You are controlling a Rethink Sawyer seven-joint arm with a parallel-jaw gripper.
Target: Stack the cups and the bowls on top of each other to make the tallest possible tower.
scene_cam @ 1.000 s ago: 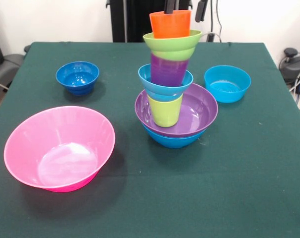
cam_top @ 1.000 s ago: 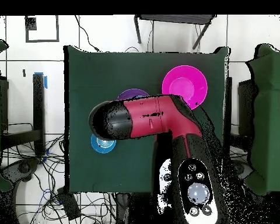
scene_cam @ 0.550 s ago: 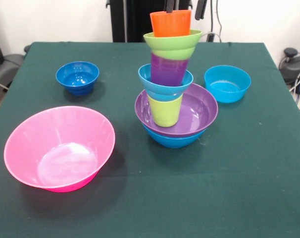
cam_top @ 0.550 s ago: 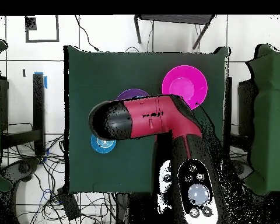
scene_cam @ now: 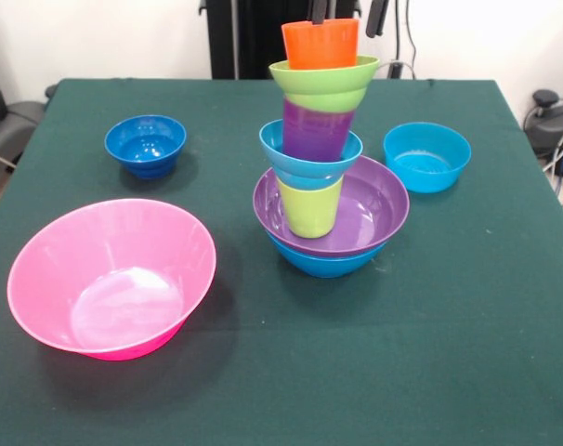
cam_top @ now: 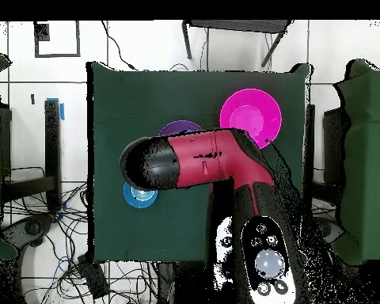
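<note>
The tower stands mid-table: a blue bowl [scene_cam: 323, 262] at the base, a purple bowl [scene_cam: 376, 209], a lime green cup [scene_cam: 309, 210], a turquoise bowl [scene_cam: 308, 169], a purple cup [scene_cam: 317, 132], a lime green bowl [scene_cam: 324, 84] and an orange cup [scene_cam: 320, 45] on top. My gripper [scene_cam: 346, 13] shows only as two dark fingertips at the top edge. One dips into the orange cup, the other hangs clear of its right side, so it is open. In the overhead view the arm [cam_top: 201, 162] hides the tower except for the purple bowl's rim [cam_top: 180, 127].
A huge pink bowl [scene_cam: 111, 277] sits at the front left, also seen from overhead [cam_top: 251, 117]. A small dark blue bowl [scene_cam: 145, 144] is at the back left. A loose turquoise bowl [scene_cam: 426, 156] is right of the tower, and shows overhead [cam_top: 139, 195] beside the arm.
</note>
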